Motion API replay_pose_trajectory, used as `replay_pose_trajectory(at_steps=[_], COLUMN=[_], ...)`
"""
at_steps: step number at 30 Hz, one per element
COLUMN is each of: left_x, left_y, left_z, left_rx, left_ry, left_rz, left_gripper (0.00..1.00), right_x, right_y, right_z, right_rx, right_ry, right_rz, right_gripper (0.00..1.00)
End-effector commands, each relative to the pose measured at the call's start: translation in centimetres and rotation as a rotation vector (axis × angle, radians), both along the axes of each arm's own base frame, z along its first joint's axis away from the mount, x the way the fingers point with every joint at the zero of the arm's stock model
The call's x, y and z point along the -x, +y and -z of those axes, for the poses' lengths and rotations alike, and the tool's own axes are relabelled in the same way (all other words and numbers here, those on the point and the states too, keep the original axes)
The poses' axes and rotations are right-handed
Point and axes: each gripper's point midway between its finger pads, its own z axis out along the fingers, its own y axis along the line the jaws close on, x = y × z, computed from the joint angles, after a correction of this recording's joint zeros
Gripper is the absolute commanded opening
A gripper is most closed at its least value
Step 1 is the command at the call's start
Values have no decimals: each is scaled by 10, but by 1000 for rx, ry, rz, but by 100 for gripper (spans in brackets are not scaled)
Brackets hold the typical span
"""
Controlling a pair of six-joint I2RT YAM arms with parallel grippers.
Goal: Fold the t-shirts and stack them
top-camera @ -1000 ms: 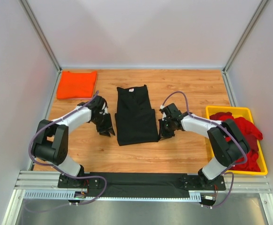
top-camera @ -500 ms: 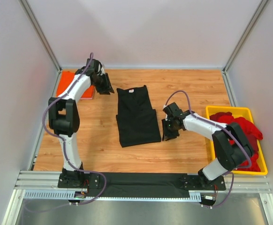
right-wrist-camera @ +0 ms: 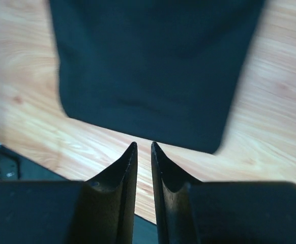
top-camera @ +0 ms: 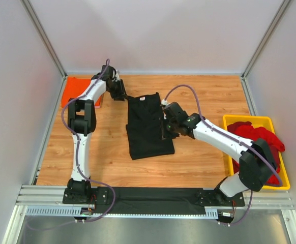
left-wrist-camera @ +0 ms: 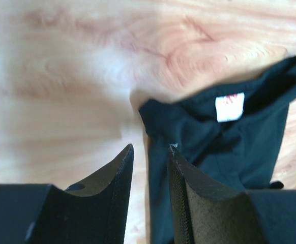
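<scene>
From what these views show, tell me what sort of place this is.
Probably a lab robot cell, not a home: white panel walls on aluminium posts enclose the wooden table, two arms are bolted to a rail at its near edge, and a yellow tray holds red t-shirts.

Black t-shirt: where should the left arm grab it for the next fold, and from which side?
Probably the far-left corner at the collar end, approached from the left over the bare table. The black t-shirt lies flat in a narrow strip, and that corner's edge sits exposed just ahead of the open left fingers.
</scene>
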Motion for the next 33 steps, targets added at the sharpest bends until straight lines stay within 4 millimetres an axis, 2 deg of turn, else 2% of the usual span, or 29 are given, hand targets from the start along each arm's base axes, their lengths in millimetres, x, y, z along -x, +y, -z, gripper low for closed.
replay_pose_trajectory(at_steps=[1,2,4,5,7,8,9,10,13,14,17,20,23,26,33], left_x=[-22,-23,-25,-26,-28,-29,-30,-32,-37,-38,-42,-47,-51,-55,-62], left_y=[-4,-6,-8,-8,-8,-9,-9,-11,-11,-11,-9,-7,-5,-6,-12], left_z=[-6,-3,4,6,10,11,11,11,12,12,15,12,7,1,-2], left_rx=[25,37,43,42,40,43,46,54,60,63,71,79,75,79,123], left_ry=[-77,-74,-74,-75,-79,-84,-88,-98,-107,-107,-104,-119,-138,-159,-191], left_rz=[38,51,56,58,59,63,65,69,65,62,51,47,52,64,101], left_gripper=[40,40,41,40,40,39,38,36,21,12,0,0,0,2,4], right_x=[-14,-16,-17,-17,-18,-17,-19,-16,-14,-13,-5,4,10,14,17], right_y=[49,57,80,86,104,109,115,120,128,129,127,121,115,114,111], right_z=[-15,-2,-2,8,10,20,21,25,43,48,69,87,95,100,105], right_rx=[-106,-103,-146,-141,-167,-157,-168,-167,-156,-151,-115,-89,-80,-74,-61], right_ry=[-84,-61,-62,-49,-61,-49,-59,-58,-45,-37,-6,31,48,58,67], right_rz=[-31,-34,-68,-76,-104,-114,-121,-132,-135,-134,-131,-121,-111,-110,-108], right_gripper=[18,17,17,17,16,16,15,15,14,14,14,14,14,14,13])
